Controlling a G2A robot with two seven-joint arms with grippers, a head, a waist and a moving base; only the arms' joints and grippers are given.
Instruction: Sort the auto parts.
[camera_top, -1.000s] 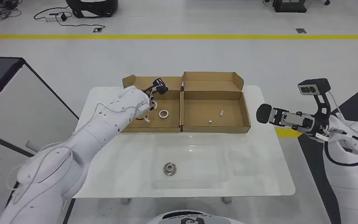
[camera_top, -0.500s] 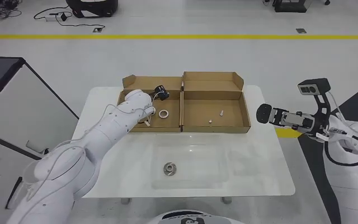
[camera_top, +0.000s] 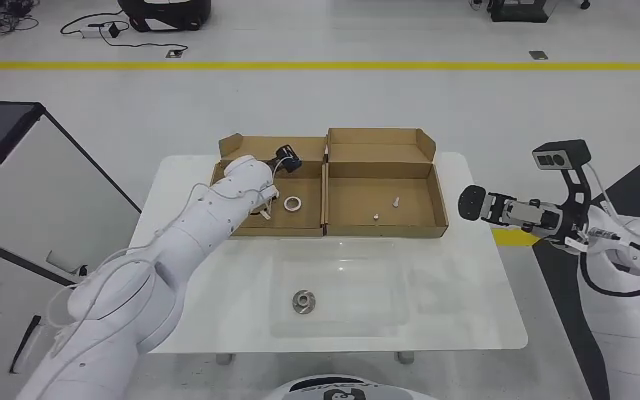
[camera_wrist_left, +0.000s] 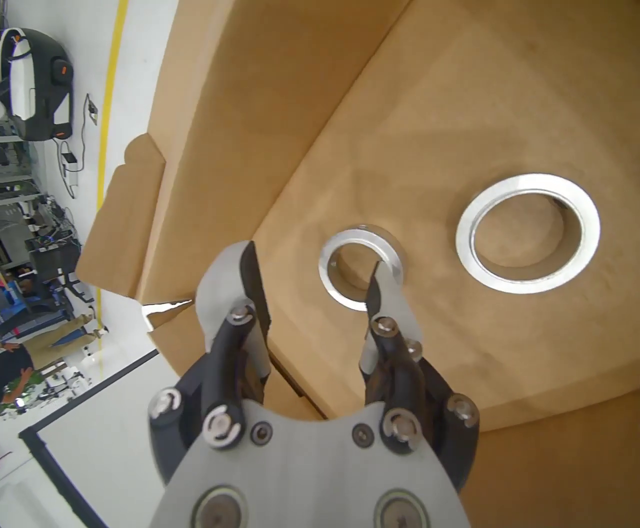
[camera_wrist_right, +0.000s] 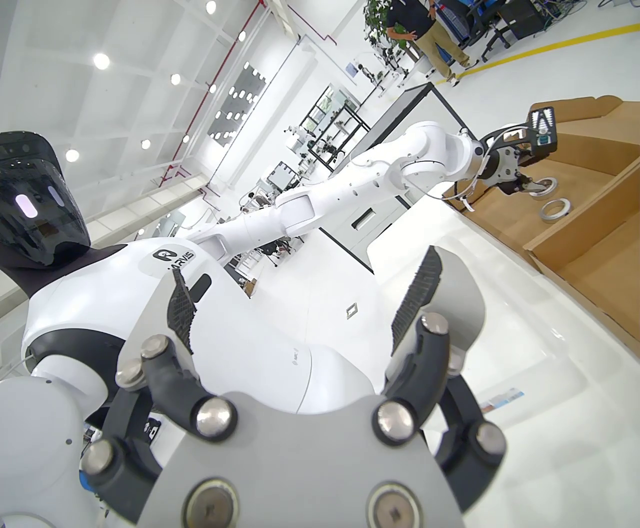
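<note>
- Top view: the left arm (camera_top: 215, 215) stretches across the desk (camera_top: 450, 290) and ends over the left cardboard box (camera_top: 240, 225).
- In that box the large ring (camera_top: 293, 203) lies flat on the floor, just beside the arm's tip.
- The right cardboard box (camera_top: 420, 215) stands touching the left one. It holds two small pale parts, one (camera_top: 396, 199) nearer the back wall and the other (camera_top: 376, 215) a little in front of it.
- A round metal part (camera_top: 303, 300) sits alone on the desk near its front edge, well apart from both boxes.
- The right hand (camera_top: 470, 203) hangs by the desk's right edge, apart from the right box.
- Left wrist view: the left hand (camera_wrist_left: 312, 260) hangs above the box floor with its fingers (camera_wrist_left: 235, 280) spread apart and nothing between them.
- The small ring (camera_wrist_left: 350, 235) lies flat right under the fingertips, and one tip shows over its hole. I can't tell whether it touches.
- The large ring (camera_wrist_left: 525, 282) lies flat near the small one, not touching it.
- Right wrist view: the right hand (camera_wrist_right: 305, 270) is spread wide and holds nothing, raised off the desk's side.
- Far off, the left hand (camera_wrist_right: 520, 182) points down into the left box, with the small ring (camera_wrist_right: 542, 187) at its tips and the large ring (camera_wrist_right: 555, 209) just beside.
</note>
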